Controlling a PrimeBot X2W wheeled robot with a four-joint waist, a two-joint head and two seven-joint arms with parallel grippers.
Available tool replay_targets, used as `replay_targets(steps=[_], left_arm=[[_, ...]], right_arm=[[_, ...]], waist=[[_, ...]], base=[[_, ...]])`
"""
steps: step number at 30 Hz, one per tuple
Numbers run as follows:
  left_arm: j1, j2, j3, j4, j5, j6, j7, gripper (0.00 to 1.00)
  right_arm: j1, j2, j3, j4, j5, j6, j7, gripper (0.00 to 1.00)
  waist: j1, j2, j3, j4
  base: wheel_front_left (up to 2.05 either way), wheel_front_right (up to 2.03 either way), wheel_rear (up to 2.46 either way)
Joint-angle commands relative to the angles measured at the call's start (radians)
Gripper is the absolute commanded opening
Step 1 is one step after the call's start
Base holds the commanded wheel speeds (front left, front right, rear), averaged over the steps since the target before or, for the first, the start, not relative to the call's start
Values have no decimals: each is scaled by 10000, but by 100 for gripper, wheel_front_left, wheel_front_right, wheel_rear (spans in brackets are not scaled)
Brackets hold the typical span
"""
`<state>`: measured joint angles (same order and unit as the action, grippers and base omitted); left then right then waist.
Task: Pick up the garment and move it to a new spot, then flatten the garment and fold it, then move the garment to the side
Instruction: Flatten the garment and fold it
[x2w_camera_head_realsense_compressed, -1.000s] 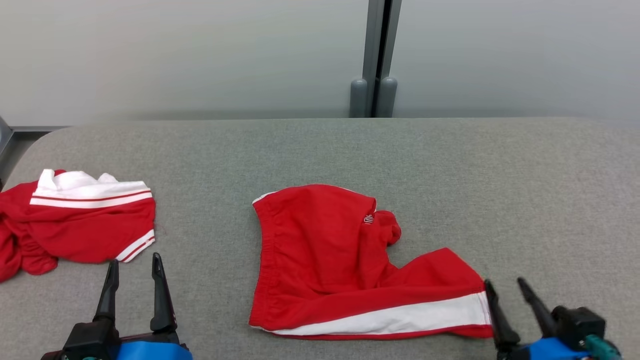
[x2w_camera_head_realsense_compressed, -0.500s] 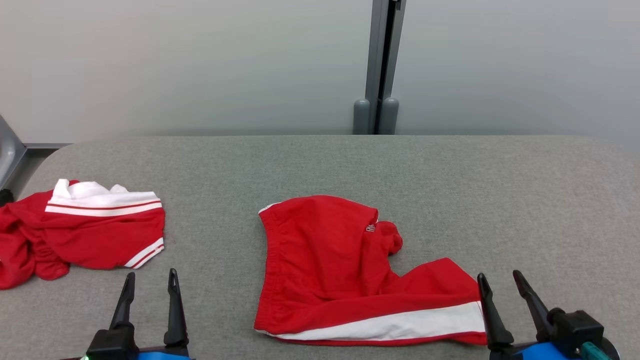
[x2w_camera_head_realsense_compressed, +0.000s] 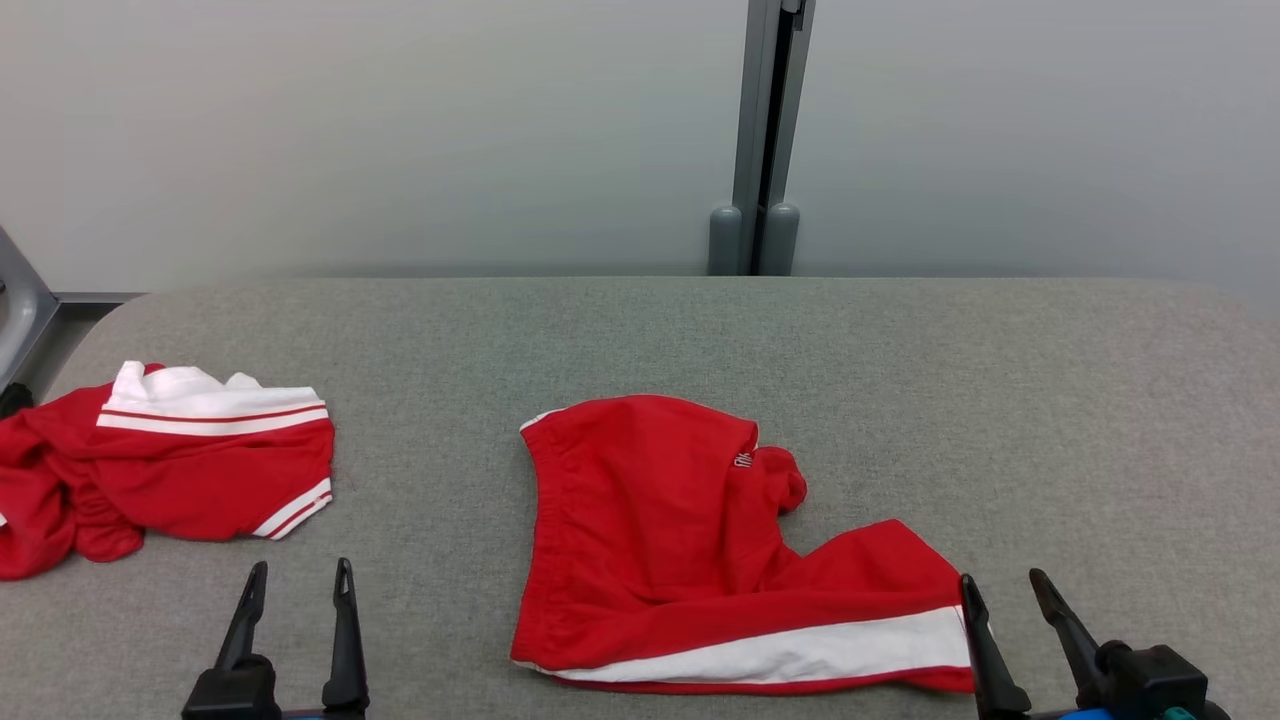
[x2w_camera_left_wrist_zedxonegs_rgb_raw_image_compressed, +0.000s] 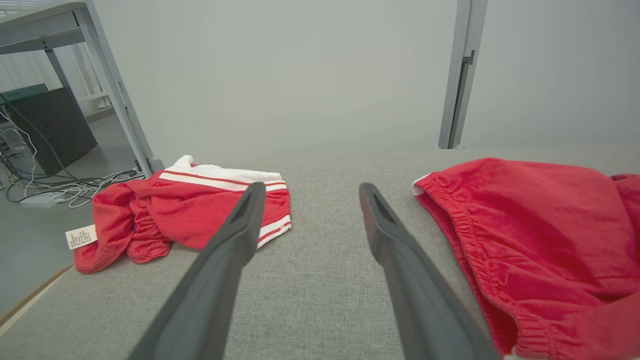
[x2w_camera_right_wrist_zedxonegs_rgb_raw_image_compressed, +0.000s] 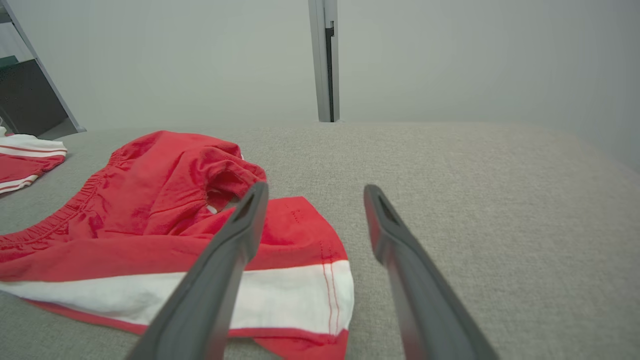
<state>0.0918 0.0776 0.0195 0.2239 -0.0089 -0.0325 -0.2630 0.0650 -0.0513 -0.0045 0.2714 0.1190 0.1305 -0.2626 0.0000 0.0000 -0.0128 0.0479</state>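
Flattening, I judge: white-striped red cloth shorts (x2w_camera_head_realsense_compressed: 650, 540) mid-frame | left gripper (x2w_camera_head_realsense_compressed: 302, 566), right gripper (x2w_camera_head_realsense_compressed: 1000, 578) spread (empty) | next: tug out bunched leg (x2w_camera_head_realsense_compressed: 775, 480).

The left gripper (x2w_camera_left_wrist_zedxonegs_rgb_raw_image_compressed: 311, 187) holds its two long dark fingers wide apart over the soft grey cloth tabletop (x2w_camera_left_wrist_zedxonegs_rgb_raw_image_compressed: 320, 300), with nothing between them. A crumpled red garment with white stripes (x2w_camera_left_wrist_zedxonegs_rgb_raw_image_compressed: 185, 215) lies by the tabletop's left edge with a small white tag (x2w_camera_left_wrist_zedxonegs_rgb_raw_image_compressed: 80, 236) sticking out of it, and the red cloth shorts with a stretchy waistband (x2w_camera_left_wrist_zedxonegs_rgb_raw_image_compressed: 540, 225) lie further right, well apart from it. Past the left edge stand a grey metal leg (x2w_camera_left_wrist_zedxonegs_rgb_raw_image_compressed: 112, 85) and a big black box (x2w_camera_left_wrist_zedxonegs_rgb_raw_image_compressed: 50, 125), with a tangle of cables (x2w_camera_left_wrist_zedxonegs_rgb_raw_image_compressed: 55, 190) on the floor.
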Motion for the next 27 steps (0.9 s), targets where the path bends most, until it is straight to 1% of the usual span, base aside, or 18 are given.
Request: replay_targets(steps=[1, 20, 21, 24, 26, 27], left_arm=[[31, 63, 79, -109, -60, 5, -26, 100], [201, 23, 222, -363, -109, 130, -26, 100], [198, 15, 204, -382, -166, 55, -26, 100], [117, -22, 5, -303, -413, -406, -26, 100], [15, 2, -217, -146, -718, -697, -26, 100], [-22, 104, -380, -29, -661, -793, -26, 100]], right_arm=[[59, 7, -35, -20, 123, 6, -33, 100], [7, 9, 63, 146, 162, 6, -34, 100], [1, 7, 65, 157, 152, 6, -34, 100], [-58, 7, 38, 209, 114, 6, -34, 100], [-115, 6, 49, 278, 27, 6, -34, 100], [-139, 6, 46, 348, -16, 6, -34, 100]], waist=[[0, 0, 5, 5], [0, 0, -35, 36], [0, 0, -34, 30], [0, 0, -20, 14], [0, 0, -1, -9], [0, 0, 7, -21]], base=[[0, 0, 0], [0, 0, 0], [0, 0, 0], [0, 0, 0], [0, 0, 0], [0, 0, 0]])
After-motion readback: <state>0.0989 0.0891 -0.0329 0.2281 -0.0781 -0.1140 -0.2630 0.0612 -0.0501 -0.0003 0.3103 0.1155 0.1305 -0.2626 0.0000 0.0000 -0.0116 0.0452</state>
